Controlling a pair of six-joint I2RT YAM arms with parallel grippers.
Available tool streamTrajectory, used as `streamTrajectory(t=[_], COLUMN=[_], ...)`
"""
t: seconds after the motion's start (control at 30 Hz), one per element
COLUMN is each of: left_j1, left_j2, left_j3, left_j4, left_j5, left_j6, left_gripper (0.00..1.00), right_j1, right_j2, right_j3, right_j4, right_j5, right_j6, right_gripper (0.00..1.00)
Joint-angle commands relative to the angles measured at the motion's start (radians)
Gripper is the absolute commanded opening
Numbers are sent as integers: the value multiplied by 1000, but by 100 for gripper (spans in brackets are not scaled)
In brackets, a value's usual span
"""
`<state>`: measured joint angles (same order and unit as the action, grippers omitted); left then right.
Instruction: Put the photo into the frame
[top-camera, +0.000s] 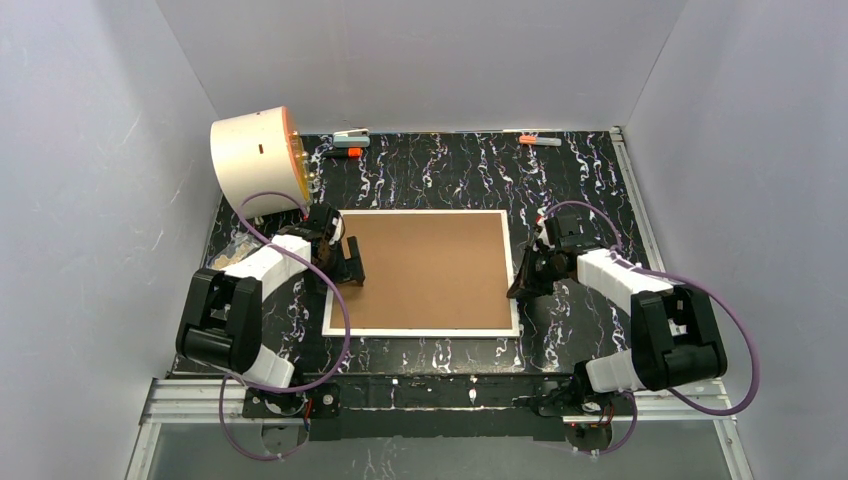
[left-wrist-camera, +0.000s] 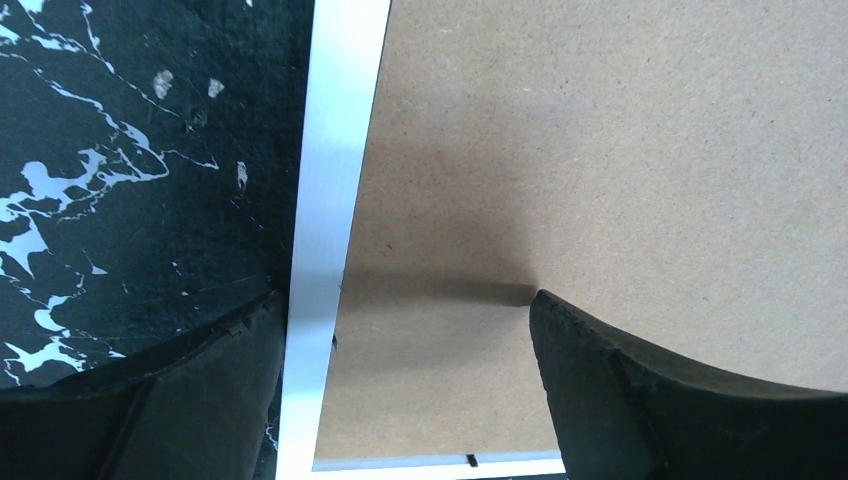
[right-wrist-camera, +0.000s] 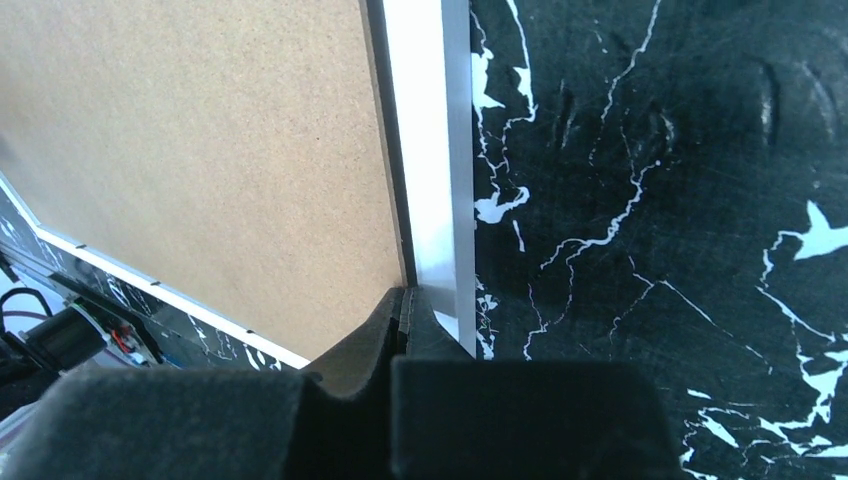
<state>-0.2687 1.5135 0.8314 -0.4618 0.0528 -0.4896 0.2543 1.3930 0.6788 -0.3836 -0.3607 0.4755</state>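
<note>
The frame (top-camera: 420, 270) lies face down in the middle of the table (top-camera: 590, 190), brown back up. The left gripper (left-wrist-camera: 405, 310) is spread wide astride the frame's 9 o'clock edge. One finger is out over the table and the other over the brown back; contact cannot be told. The right gripper (right-wrist-camera: 408, 312) is shut tight just inside the white rim at 3 o'clock.

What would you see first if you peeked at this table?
The big white frame lies in the middle of the black marbled table, brown back up. The right gripper is shut at its right edge, and the left gripper stands open across its left edge. A cream round tub lies tipped on its side at the far left corner.
</note>
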Motion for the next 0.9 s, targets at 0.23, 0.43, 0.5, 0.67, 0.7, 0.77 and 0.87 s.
streamTrajectory(t=[0.23, 0.43, 0.5, 0.67, 0.7, 0.77, 0.87], left_j1=[-25, -25, -26, -25, -25, -26, -26], left_j2=[70, 71, 71, 74, 75, 77, 78], left_j3=[-30, -35, -35, -31, -31, -31, -29], left_j4=[106, 102, 103, 102, 103, 103, 103], left_j5=[207, 199, 197, 196, 196, 199, 196], left_j6=[-30, -24, -23, -19, -17, -14, -13], left_gripper=[85, 85, 86, 86, 86, 86, 86], right_j1=[61, 63, 64, 70, 75, 84, 95], right_j2=[-102, -169, -186, -127, -116, -96, -71], right_j3=[-57, -56, -59, -95, -105, -114, -96], right_j4=[293, 310, 318, 332, 337, 344, 318], right_j5=[-293, -226, -196, -161, -147, -117, -65], right_j6=[46, 35, 30, 18, 12, 2, -8], right_gripper=[1, 1, 1, 1, 1, 1, 4])
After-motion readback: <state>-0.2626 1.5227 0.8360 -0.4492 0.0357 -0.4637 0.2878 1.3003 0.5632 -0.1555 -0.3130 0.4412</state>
